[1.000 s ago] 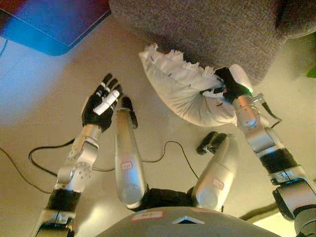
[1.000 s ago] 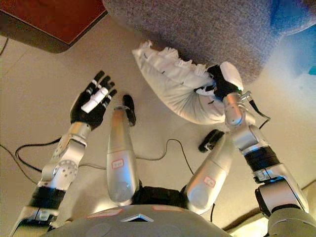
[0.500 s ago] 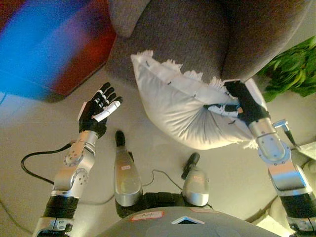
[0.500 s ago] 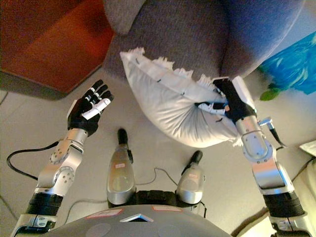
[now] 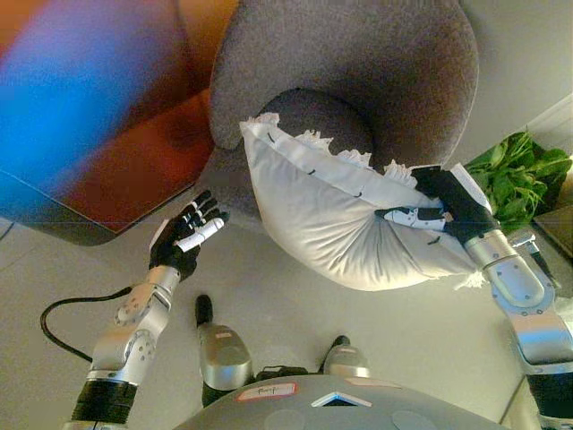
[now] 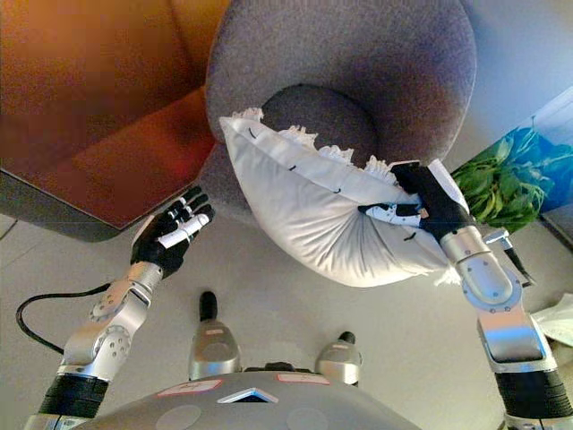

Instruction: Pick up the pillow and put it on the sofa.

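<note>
sofa (image 5: 358, 63): grey, rounded, just beyond both hands.
pillow (image 5: 331, 219): white, frilled edge; off the floor, in front of sofa seat; long axis runs upper-left to lower-right, far corner up-left of R hand.
R hand (image 5: 448, 210): fingers curled, clamping pillow's near end.
L hand (image 5: 183, 244): fingers spread, empty, left of pillow, apart.

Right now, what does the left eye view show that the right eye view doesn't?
Only the left eye view: nothing distinct. Only the right eye view: a pale scrap on the floor at the right edge. Both: the right hand gripping the white pillow before the grey sofa, the left hand open and empty, and a green plant.
</note>
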Tool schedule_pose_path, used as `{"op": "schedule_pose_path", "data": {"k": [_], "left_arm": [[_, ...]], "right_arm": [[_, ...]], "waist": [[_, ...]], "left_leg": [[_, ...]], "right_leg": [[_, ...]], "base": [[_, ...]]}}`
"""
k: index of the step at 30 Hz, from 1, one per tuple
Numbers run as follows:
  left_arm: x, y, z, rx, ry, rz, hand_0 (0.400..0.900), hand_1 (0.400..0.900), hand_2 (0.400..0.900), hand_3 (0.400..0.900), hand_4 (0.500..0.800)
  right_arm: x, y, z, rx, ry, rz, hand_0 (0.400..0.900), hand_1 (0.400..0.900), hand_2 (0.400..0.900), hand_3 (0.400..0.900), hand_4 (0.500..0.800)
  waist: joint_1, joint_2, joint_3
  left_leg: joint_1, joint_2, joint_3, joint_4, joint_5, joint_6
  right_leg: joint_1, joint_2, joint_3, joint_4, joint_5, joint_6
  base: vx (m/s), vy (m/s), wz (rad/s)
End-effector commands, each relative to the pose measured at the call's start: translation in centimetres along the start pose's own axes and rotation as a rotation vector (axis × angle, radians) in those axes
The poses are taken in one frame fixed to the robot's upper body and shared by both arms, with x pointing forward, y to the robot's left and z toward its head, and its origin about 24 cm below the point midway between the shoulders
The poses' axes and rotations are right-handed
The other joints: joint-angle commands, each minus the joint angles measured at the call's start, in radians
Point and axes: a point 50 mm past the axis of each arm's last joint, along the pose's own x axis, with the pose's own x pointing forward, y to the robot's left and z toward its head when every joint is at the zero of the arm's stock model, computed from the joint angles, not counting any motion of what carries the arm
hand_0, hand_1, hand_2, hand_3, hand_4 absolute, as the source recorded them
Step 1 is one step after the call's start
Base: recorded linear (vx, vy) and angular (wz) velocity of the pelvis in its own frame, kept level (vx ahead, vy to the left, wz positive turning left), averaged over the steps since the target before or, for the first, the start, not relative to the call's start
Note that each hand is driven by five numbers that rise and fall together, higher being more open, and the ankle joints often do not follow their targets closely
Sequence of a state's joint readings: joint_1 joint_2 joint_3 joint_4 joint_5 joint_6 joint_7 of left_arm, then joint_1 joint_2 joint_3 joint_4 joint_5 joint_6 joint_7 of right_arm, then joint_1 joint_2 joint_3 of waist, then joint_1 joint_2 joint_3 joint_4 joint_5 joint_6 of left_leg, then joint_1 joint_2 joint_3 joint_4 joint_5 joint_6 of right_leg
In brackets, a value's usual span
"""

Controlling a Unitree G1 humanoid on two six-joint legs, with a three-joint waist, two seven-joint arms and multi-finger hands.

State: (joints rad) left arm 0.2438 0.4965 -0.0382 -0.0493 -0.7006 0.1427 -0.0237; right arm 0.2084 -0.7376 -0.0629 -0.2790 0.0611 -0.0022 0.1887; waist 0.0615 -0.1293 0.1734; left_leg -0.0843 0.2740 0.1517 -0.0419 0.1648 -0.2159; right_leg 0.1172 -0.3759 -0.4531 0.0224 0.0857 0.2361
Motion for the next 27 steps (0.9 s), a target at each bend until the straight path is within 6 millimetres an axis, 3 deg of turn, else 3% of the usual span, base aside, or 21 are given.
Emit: {"op": "schedule_pose_path", "data": {"k": [1, 9, 15, 22, 23, 24, 27], "left_arm": [[1.0, -1.1, 3.7, 0.009, -0.17, -0.085, 0.9, 0.9, 0.9, 0.9, 0.8], [0.4, -0.6, 4.1, 0.067, -0.132, -0.139, 0.9, 0.9, 0.9, 0.9, 0.8], [-0.2, -0.4, 4.8, 0.121, -0.102, -0.185, 0.9, 0.9, 0.9, 0.9, 0.8], [-0.5, 0.0, 5.6, 0.182, -0.072, -0.222, 0.9, 0.9, 0.9, 0.9, 0.8], [-0.5, 0.1, 5.8, 0.19, -0.071, -0.225, 0.9, 0.9, 0.9, 0.9, 0.8], [-0.5, 0.2, 6.0, 0.199, -0.071, -0.23, 0.9, 0.9, 0.9, 0.9, 0.8], [-0.7, 0.1, 6.2, 0.203, -0.072, -0.242, 0.9, 0.9, 0.9, 0.9, 0.8]], "right_arm": [[1.3, -7.1, 7.1, -0.102, -0.325, -0.206, 0.4, 0.4, 0.4, 0.4, 0.5], [4.3, -10.0, 5.6, -0.185, -0.18, -0.216, 0.4, 0.4, 0.4, 0.4, 0.5], [6.9, -14.2, 3.4, -0.178, -0.006, -0.35, 0.4, 0.4, 0.4, 0.4, 0.5], [6.8, -21.4, 2.1, -0.18, 0.287, -0.621, 0.4, 0.4, 0.4, 0.4, 0.5], [6.6, -22.1, 2.0, -0.162, 0.341, -0.655, 0.865, 0.865, 0.865, 0.865, 0.779], [6.3, -22.9, 1.8, -0.153, 0.392, -0.692, 0.9, 0.9, 0.9, 0.9, 0.8], [5.8, -24.5, 2.4, -0.068, 0.463, -0.808, 0.9, 0.9, 0.9, 0.9, 0.8]], "waist": [[0.027, 0.039, -0.072], [0.109, 0.015, -0.08], [0.192, -0.001, -0.072], [0.3, -0.008, -0.058], [0.308, -0.01, -0.055], [0.319, -0.01, -0.052], [0.335, -0.004, -0.046]], "left_leg": [[0.157, 0.03, 0.112, -0.035, -0.083, 0.043], [0.154, 0.034, 0.072, -0.038, -0.082, 0.031], [0.142, 0.033, 0.021, -0.032, -0.078, 0.023], [0.11, 0.046, -0.075, -0.031, -0.082, 0.003], [0.105, 0.048, -0.083, -0.031, -0.081, 0.002], [0.1, 0.053, -0.089, -0.031, -0.079, 0.0], [0.09, 0.064, -0.096, -0.032, -0.07, -0.003]], "right_leg": [[-0.053, -0.013, -0.02, -0.059, 0.134, 0.026], [-0.018, -0.016, -0.087, -0.065, 0.143, 0.026], [0.01, -0.011, -0.138, -0.07, 0.131, 0.026], [0.042, 0.024, -0.151, -0.093, 0.108, 0.026], [0.04, 0.026, -0.152, -0.094, 0.107, 0.026], [0.039, 0.028, -0.153, -0.095, 0.106, 0.026], [0.039, 0.031, -0.158, -0.098, 0.102, 0.026]], "base": [[0.07, -0.043, 0.15], [0.09, -0.077, 0.18], [0.12, -0.114, 0.19], [0.12, -0.144, 0.18], [0.03, -0.176, 0.09], [0.01, -0.102, 0.04], [0.01, -0.032, 0.01]]}}
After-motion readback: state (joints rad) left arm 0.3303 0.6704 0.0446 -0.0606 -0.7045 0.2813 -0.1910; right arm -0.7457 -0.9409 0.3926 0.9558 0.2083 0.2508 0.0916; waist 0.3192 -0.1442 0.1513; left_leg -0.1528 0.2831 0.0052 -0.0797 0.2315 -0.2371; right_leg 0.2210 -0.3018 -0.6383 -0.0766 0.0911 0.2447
